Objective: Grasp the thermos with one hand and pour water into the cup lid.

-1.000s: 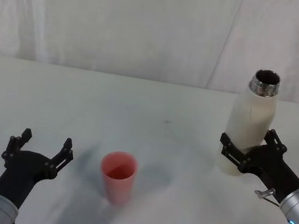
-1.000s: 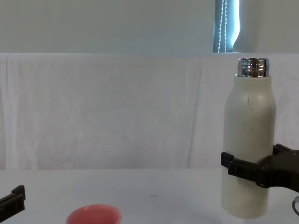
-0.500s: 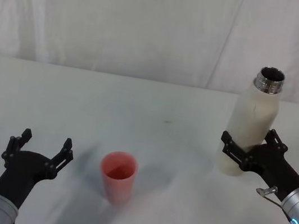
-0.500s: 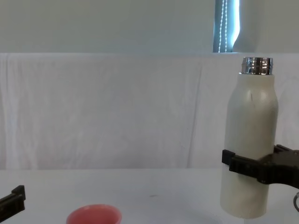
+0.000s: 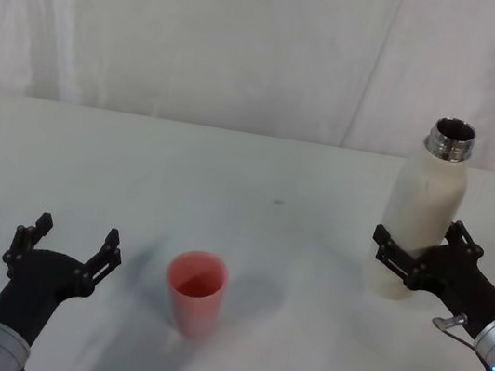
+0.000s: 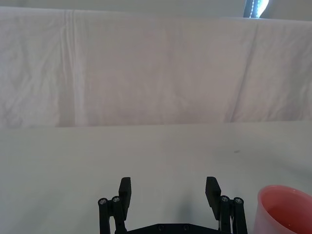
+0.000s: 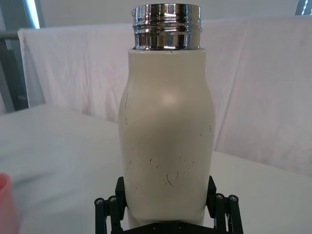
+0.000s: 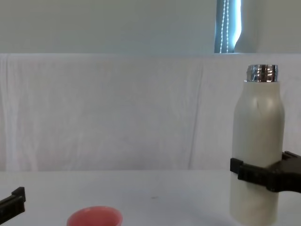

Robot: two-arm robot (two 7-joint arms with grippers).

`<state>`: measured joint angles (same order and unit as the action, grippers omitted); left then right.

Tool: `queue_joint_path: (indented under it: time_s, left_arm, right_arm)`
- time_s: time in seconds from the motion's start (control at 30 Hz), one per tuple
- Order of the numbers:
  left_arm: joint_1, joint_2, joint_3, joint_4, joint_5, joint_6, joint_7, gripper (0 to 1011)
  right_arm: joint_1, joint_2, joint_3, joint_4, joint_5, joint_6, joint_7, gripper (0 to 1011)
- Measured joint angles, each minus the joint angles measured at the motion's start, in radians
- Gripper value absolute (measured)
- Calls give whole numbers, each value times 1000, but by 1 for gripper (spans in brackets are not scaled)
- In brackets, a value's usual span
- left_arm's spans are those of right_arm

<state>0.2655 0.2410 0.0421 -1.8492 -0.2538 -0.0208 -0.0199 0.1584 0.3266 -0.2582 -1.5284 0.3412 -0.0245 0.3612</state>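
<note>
Here, right gripper (image 5: 415,259): we see its black fingers clamped on either side of the thermos (image 5: 418,226), low on the body, at the right of the table (image 5: 276,181). In the right wrist view the jaws press the cream wall from both sides (image 7: 165,204).
Thermos: we see it upright, or very nearly so, with its open chrome threaded neck uppermost. Whether its base touches the table we cannot tell; in the chest view (image 8: 257,150) the bottom sits right at the picture's lower edge.
Writing on the thermos: we read no brand, label or lettering; we see only small dark scuffs and scratches on the matte cream surface in the right wrist view.
Left gripper (image 5: 68,247): we see it at the near left, fingers spread wide with nothing between them, close above the table. The left wrist view shows the two fingertips apart (image 6: 168,192).
Cup lid (image 5: 195,292): the pink cup stands upright on the table near the middle, just to the right of the left gripper and well apart from the thermos.
Cut off: the chest view shows just the cup lid's rim at its bottom edge (image 8: 94,217); the wrist views crop it too.
Backdrop: a white cloth (image 5: 205,38) hangs along the far side of the table.
</note>
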Motion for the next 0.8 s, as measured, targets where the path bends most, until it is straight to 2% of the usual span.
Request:
queue_joint_path:
  time_s: [0.33,0.57,0.8]
  left_arm:
    - [0,0,0,0,0,0,0,1001]
    - [0,0,0,0,0,0,0,1001]
    - [0,0,0,0,0,0,0,1001]
  right_arm:
    - [7,17,-25,12,-91,-20,-33,951]
    - [17,5,-26,33,-103,-29,-34,951]
    - [43,-26,-31,76,-103,-41,-28,951]
